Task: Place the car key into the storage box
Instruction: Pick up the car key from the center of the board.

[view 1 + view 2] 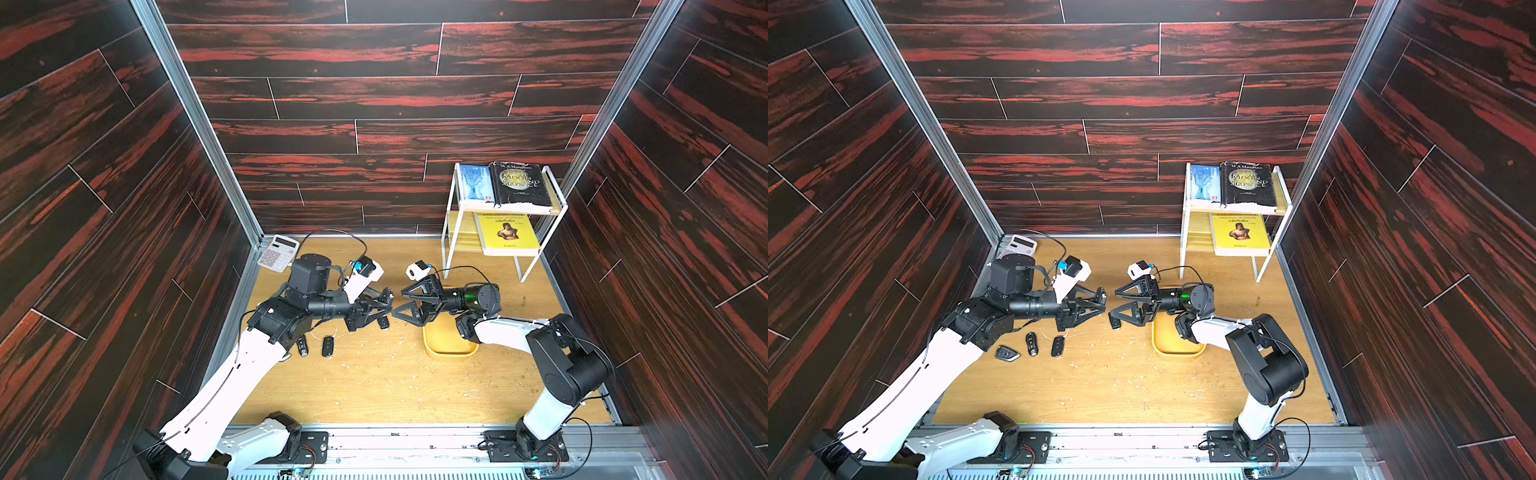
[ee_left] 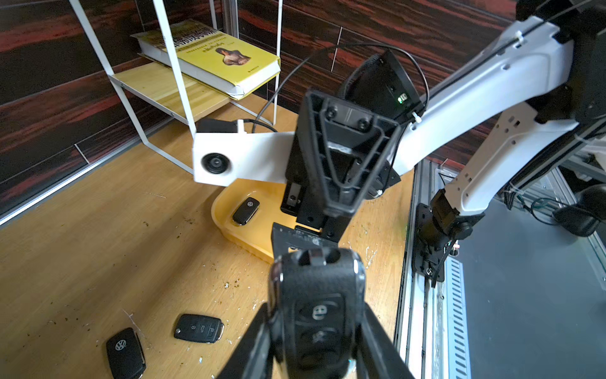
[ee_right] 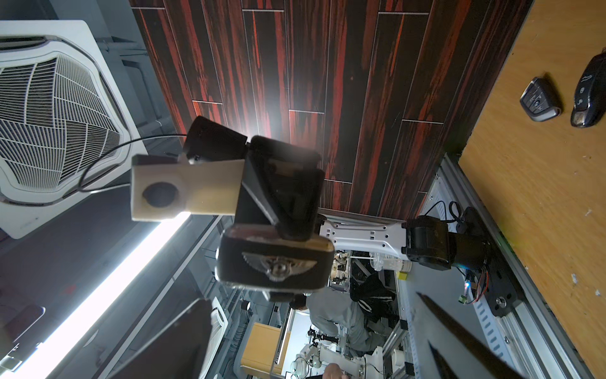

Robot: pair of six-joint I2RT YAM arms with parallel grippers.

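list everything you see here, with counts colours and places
held car key: one, black, in the left gripper
storage box: one, yellow, on the table under the right arm
boxed car key: one, black, in the storage box
loose car keys: at least three, black, on the table
books: three, blue and black on the rack's top shelf, yellow lower
rack: one, white, back right corner
calculator: one, white, back left corner
left gripper: one, black, shut on held car key
right gripper: one, black, open
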